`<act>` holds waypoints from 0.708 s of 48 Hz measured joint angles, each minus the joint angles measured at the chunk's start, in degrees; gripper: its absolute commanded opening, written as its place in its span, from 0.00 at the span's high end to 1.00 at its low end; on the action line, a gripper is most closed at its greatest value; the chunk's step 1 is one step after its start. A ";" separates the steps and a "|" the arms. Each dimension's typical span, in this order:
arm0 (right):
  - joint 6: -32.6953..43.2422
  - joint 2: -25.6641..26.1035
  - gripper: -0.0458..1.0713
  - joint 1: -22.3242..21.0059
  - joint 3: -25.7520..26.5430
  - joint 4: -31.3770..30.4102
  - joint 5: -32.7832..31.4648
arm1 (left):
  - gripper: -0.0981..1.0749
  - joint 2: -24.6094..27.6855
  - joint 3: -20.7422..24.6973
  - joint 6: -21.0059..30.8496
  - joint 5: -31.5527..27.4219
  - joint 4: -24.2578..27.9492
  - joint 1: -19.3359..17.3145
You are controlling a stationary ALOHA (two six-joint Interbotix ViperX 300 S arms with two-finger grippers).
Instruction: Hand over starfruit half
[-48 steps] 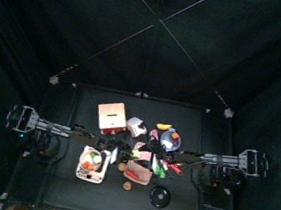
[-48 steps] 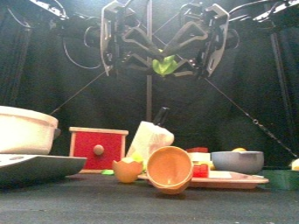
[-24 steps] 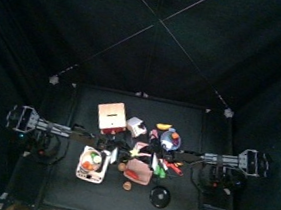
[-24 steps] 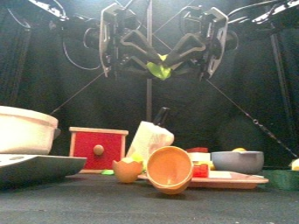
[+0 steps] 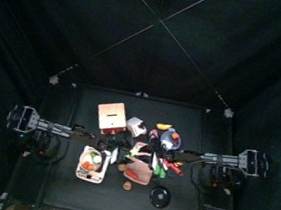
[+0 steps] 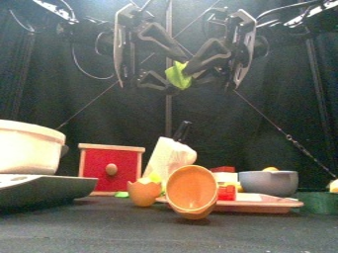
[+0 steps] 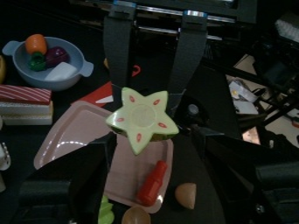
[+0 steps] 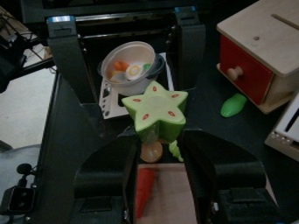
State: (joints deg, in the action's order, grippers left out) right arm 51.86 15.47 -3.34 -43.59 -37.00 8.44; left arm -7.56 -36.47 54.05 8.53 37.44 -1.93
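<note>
Gripping star-shaped starfruit half (image 7: 143,123) (waxy green), right tool, midair.

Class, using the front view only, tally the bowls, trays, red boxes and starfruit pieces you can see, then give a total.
Bowls: 2 (white bowl, grey-blue bowl)
Trays: 1 (pink tray)
Red boxes: 1 (red box)
Starfruit pieces: 1 (starfruit half, held aloft)
Total: 5

A robot lab pen: black curtains (image 5: 152,38) enclose a small black table (image 5: 100,204) crowded with toy food.
</note>
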 measured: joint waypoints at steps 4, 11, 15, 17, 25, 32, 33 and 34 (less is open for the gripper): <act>-0.09 0.09 0.42 0.00 -0.53 0.00 -0.18 | 0.05 0.00 -0.18 -0.09 0.00 0.09 0.00; -0.09 0.00 0.42 0.09 -1.41 0.00 -1.23 | 0.05 -0.18 -1.05 -0.09 0.00 0.53 0.00; -0.09 0.09 0.42 0.26 -1.76 0.00 -2.29 | 0.05 -0.44 -1.85 -0.09 0.00 0.79 -0.09; -0.09 0.00 0.42 0.35 -1.85 0.00 -2.72 | 0.05 -0.70 -2.20 -0.09 0.00 0.88 -0.09; -0.18 0.09 0.42 0.79 -1.85 -0.09 -3.78 | 0.05 -1.05 -2.99 0.00 0.00 0.88 -0.09; -0.18 0.09 0.42 1.41 -2.37 0.00 -5.01 | 0.05 -1.05 -4.39 -0.09 0.00 0.88 -0.09; -0.18 0.09 0.42 1.58 -2.46 0.00 -5.36 | 0.05 -1.14 -4.57 -0.09 0.00 0.88 -0.09; -0.18 0.09 0.42 1.76 -2.55 0.00 -5.62 | 0.05 -1.14 -4.92 -0.09 0.00 0.88 -0.09</act>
State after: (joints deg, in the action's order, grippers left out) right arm 51.68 15.56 -1.58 -46.14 -37.00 2.81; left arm -8.70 -41.40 53.96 8.53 38.32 -2.02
